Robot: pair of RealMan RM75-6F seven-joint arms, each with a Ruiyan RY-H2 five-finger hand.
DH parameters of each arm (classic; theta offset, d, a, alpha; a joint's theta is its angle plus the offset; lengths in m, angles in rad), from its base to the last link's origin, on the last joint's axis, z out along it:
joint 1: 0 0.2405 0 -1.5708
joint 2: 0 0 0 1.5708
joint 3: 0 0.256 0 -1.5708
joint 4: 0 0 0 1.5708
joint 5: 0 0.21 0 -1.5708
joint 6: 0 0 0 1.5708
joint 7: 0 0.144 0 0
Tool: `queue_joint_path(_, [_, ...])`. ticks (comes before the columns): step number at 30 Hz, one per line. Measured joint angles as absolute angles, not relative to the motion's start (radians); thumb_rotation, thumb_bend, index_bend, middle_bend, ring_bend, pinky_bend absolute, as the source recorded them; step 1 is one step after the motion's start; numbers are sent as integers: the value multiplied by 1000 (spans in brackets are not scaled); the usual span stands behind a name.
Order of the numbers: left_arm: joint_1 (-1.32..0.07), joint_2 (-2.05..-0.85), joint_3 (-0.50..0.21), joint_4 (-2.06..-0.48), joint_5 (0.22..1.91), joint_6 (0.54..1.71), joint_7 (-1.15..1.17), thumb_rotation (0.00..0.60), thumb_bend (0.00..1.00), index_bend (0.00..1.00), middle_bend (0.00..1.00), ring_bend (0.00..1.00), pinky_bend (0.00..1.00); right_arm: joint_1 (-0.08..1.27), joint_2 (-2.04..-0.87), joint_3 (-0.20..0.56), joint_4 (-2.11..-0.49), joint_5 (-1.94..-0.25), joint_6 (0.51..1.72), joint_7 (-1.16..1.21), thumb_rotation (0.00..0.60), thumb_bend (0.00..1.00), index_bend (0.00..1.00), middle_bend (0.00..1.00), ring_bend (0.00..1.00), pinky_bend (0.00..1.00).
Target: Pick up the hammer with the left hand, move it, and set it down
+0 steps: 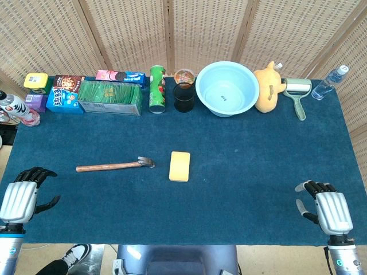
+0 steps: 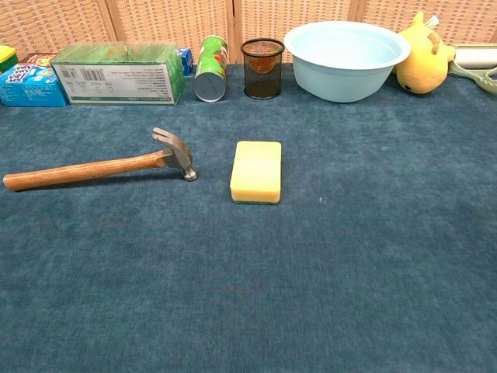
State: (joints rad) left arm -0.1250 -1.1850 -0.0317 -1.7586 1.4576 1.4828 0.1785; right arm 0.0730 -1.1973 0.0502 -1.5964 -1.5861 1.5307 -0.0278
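Observation:
A hammer (image 1: 114, 166) (image 2: 101, 165) with a wooden handle and metal claw head lies flat on the blue cloth, its head pointing right, handle stretching left. My left hand (image 1: 24, 195) hovers over the table's front left corner, well below and left of the handle end, fingers apart and holding nothing. Over at the front right corner my right hand (image 1: 325, 207) hovers above the cloth, fingers loosely spread, also empty. The chest view shows neither hand.
A yellow sponge (image 1: 179, 166) (image 2: 257, 171) lies just right of the hammer head. Along the back stand snack boxes (image 1: 64, 93), a green box (image 1: 110, 97), a green can (image 1: 157, 89), a mesh cup (image 1: 184, 97), a light blue bowl (image 1: 227, 89), a yellow plush (image 1: 268, 87), a lint roller (image 1: 297, 91) and a bottle (image 1: 328, 82).

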Motion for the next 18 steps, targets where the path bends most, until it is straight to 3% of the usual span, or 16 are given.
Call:
queue_joint_path(9, [-152,-1184,-47,-1765,1443,1439,200,600,228,346,348,220,219,81,-1196,53,-1596,-1583,1522,-26,600,389,447,445,459,400])
queue_joint_path(18, [-280,-1164,-102,-1779,1380,1246,238,600,272,344,347,220,225,61,-1199,47,-1581,-1581,1547,-3,600,389,448,445,458,400])
